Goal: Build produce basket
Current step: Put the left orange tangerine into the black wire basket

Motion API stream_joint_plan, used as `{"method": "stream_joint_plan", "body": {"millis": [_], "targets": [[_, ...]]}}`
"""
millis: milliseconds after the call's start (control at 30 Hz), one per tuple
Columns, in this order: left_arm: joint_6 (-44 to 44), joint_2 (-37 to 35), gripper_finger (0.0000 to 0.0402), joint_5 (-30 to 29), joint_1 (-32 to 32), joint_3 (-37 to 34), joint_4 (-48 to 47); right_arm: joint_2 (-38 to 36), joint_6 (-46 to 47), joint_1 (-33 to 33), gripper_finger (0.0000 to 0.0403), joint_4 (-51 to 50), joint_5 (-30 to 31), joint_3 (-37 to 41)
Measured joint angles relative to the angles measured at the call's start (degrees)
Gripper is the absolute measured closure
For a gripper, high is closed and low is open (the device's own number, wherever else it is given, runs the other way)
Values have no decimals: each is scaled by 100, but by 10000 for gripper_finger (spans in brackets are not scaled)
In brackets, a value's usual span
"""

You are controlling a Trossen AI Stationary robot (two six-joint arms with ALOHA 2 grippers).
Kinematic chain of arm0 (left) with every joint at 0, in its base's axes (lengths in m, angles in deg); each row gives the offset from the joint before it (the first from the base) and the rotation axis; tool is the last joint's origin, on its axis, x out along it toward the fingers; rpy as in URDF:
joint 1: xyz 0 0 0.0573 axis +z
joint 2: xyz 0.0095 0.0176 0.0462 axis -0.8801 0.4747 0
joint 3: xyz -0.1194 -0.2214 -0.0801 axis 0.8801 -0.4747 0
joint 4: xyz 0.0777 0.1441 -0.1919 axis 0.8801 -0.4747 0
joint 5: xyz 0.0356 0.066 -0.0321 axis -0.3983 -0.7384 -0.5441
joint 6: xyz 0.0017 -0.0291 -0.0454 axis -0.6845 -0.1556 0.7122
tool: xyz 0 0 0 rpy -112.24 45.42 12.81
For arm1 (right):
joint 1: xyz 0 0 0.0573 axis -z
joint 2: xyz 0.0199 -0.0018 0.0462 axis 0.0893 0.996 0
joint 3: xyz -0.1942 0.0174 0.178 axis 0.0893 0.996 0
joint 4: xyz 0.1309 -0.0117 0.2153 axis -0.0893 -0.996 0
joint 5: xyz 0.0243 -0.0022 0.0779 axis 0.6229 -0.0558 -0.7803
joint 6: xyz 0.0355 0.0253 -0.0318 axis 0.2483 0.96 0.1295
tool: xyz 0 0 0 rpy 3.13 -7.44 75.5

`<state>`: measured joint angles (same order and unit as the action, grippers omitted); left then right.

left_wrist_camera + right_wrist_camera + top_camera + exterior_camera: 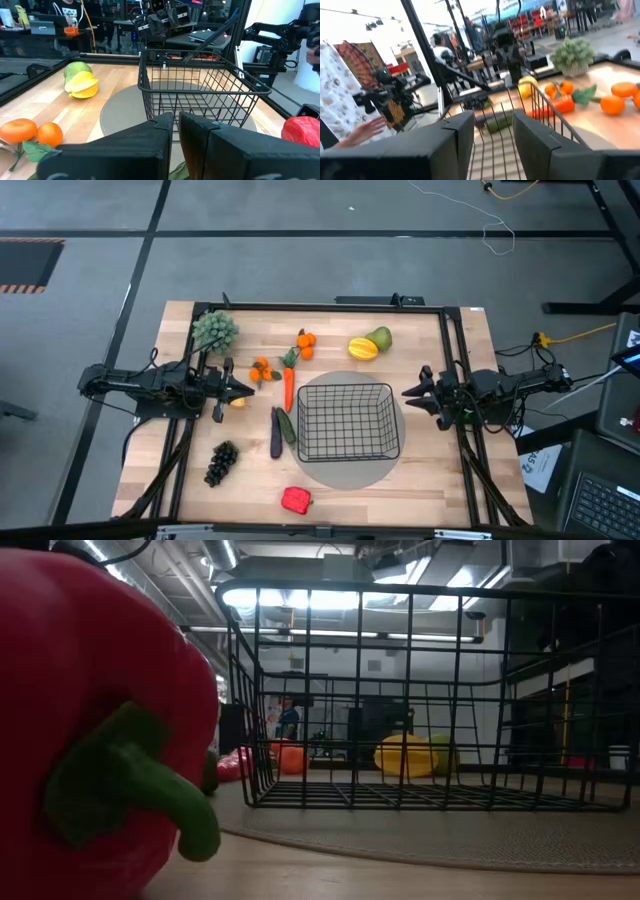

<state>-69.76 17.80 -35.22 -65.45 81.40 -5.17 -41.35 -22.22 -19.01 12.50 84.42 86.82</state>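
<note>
**Waiting basket, produce scattered around it**

Sitting on a grey round disc (345, 465) right of the table's (440, 480) middle, the black wire basket (349, 421) holds nothing. The produce lies around it on the wood. Just left of the basket lie a green cucumber (287, 427) and a purple eggplant (275, 433), side by side and touching. Beyond them an orange carrot (288, 388) points lengthwise, its leafy top toward the far edge. Two orange clusters sit near it: one (262, 369) to its left, another (305, 341) farther back. Toward the far edge behind the basket, a yellow fruit (362, 349) rests against a green fruit (380, 338). At the near edge lies a red pepper (296, 500), which fills the low view's left side. Dark grapes (221, 463) lie at the near left, and a pale green bunch (215, 331) sits at the far left corner.

The left hand (240, 389) hovers left of the carrot, fingers pressed nearly together on nothing, with a small yellow piece (237, 402) on the table just beside it. The right hand (412, 394) hangs just right of the basket, fingers spread, empty. A person's hand (362, 131) shows in the room beyond the table.
</note>
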Motion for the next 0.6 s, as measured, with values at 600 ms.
{"method": "stream_joint_plan", "body": {"millis": [600], "targets": [[-1421,2,379,-2,2,-1,-2,-2,-127,0,272,764,511,1]]}}
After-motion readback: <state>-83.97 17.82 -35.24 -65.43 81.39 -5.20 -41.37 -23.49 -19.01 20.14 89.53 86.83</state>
